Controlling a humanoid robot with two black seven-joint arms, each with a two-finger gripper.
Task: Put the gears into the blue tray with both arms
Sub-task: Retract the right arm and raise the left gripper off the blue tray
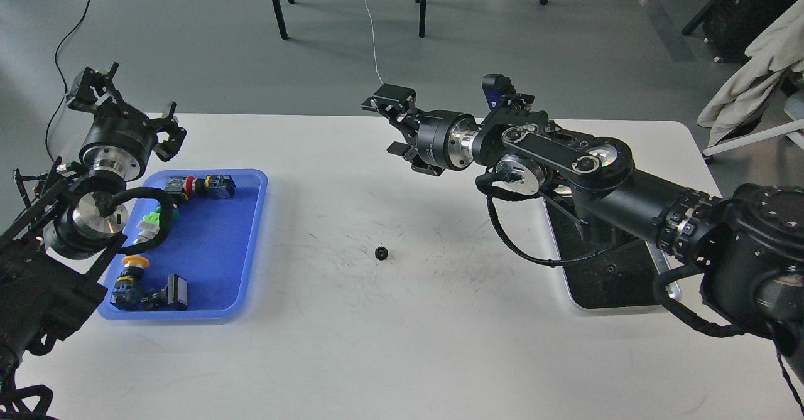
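Observation:
One tiny black gear point(380, 253) lies by itself on the white table, roughly midway between the two trays. The blue tray point(217, 250) sits at the left and holds several coloured push-button switches point(200, 186); I see no gear in it. My right gripper point(393, 125) hangs open and empty well above the table, up and slightly right of the gear. Beyond the blue tray's far left corner, my left gripper point(129, 105) is raised, its fingers spread open with nothing in them.
A shiny steel tray point(619, 282) stands at the right, partly hidden under my right arm. Chair legs and cables are on the floor past the table's far edge. A chair with pale cloth stands at far right.

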